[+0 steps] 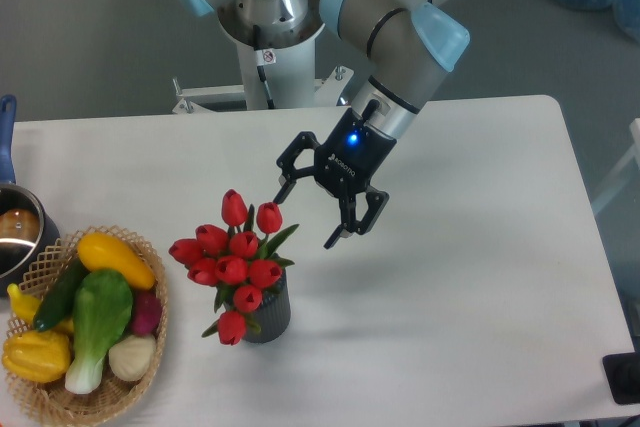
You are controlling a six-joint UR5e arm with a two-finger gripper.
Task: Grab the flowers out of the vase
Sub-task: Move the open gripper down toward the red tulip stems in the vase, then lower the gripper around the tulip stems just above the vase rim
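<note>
Steering my tool [305, 219], fingers spread and gripping nothing at frame centre, I'd drop beside the flowers [233, 257] standing in the vase [270, 312] at lower left on the desk [480, 247], and pinch the stems below the blooms before lifting straight up.
</note>
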